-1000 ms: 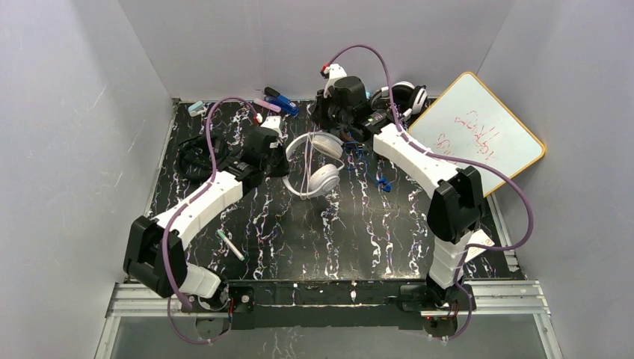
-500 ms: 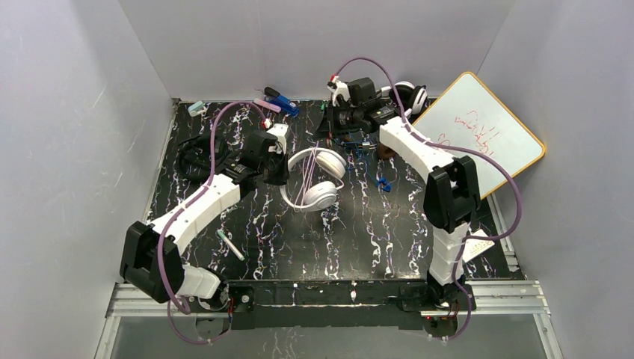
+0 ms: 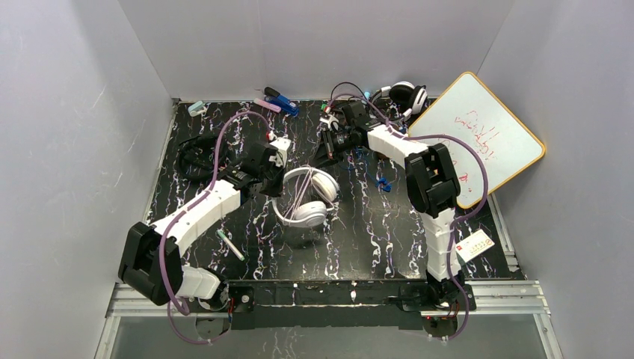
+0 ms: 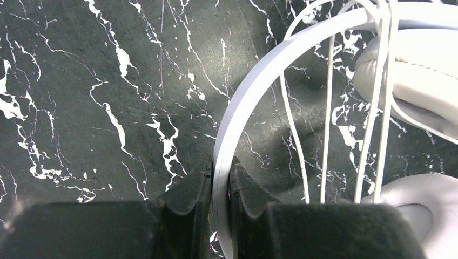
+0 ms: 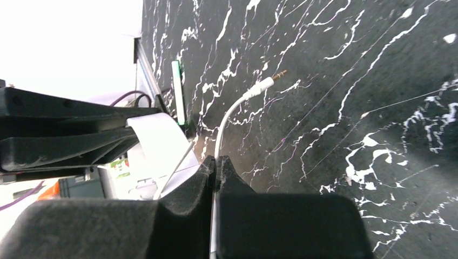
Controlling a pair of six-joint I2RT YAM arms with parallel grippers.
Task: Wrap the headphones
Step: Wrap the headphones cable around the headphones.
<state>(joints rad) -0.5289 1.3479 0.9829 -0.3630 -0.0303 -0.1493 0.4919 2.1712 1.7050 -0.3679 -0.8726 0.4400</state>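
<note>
The white headphones are held up above mid-table, with their thin white cord wound in several strands across the headband. My left gripper is shut on the headband; the wrist view shows the band pinched between the pads, and both ear cups lie to the right. My right gripper sits just behind the headphones. It is shut on the loose end of the cord, with its jaws closed on it. The jack plug sticks out beyond the fingertips, above the table.
A black headset lies at the left and another headset at the back right. A whiteboard leans at the right. Markers lie at the back edge, a pen near the front left, and blue clips and a card to the right.
My left gripper has drawn the white headphones toward the near left. My right gripper has come down from the back of the table to just behind them, holding the cord end.
</note>
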